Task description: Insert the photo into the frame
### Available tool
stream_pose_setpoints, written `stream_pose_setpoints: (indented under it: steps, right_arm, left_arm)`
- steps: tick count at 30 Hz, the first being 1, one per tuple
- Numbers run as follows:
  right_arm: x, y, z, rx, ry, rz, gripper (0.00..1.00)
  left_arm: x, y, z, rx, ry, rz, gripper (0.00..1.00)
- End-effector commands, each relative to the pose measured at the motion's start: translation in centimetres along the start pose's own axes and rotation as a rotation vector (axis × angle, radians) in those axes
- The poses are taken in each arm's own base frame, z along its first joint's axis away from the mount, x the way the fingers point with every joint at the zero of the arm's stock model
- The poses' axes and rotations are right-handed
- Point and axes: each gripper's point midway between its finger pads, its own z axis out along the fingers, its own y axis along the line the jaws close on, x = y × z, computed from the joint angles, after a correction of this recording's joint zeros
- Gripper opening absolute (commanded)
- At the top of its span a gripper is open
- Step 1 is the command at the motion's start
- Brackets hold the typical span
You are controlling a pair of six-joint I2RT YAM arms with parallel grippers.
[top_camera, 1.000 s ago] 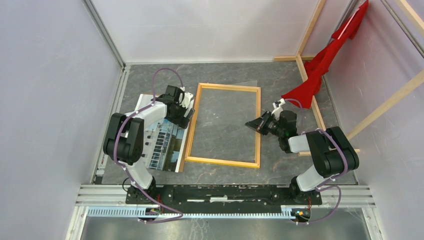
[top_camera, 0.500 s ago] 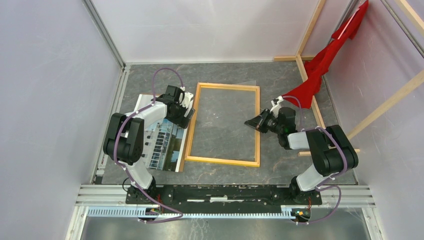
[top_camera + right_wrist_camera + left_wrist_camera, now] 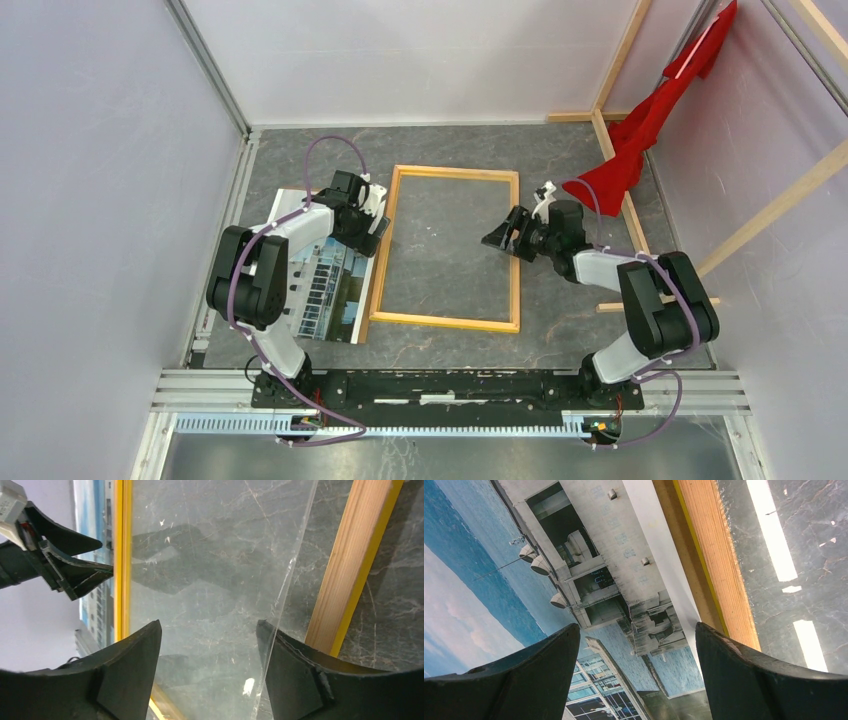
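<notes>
On the dark desk, seen from above, the frame lies flat at the middle with its wood side up. The photo lies picture up just left of it. My left hand hangs over the frame's left rail, and my right hand over its right rail.

At my left wrist, the fingers stand spread above the photo's right edge, beside the rail.

At my right wrist, the fingers are likewise spread, above a clear pane whose edge runs near the right rail.
</notes>
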Motion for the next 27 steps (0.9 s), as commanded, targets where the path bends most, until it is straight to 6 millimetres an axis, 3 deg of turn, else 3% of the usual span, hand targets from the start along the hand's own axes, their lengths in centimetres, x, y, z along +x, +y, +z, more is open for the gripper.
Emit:
stream_pose_setpoints:
  steps: [1,8,27]
  right_arm:
    - [-1.8,0.7,0.1,0.080,-0.015,-0.136,0.80]
    - [-2.1,0.6,0.6,0.241,0.045,-0.237,0.98]
    - [-4.3,0.8,-0.7,0.434,0.052,-0.341,0.98]
  left_arm:
    - [-0.5,0.0,0.1,-0.008,-0.017,0.023,0.91]
    - [-0.7,0.1,-0.2,-0.016,-0.024,0.023,0.91]
    - [-0.9,0.3,-0.8,-0.027,-0.032,0.032,0.91]
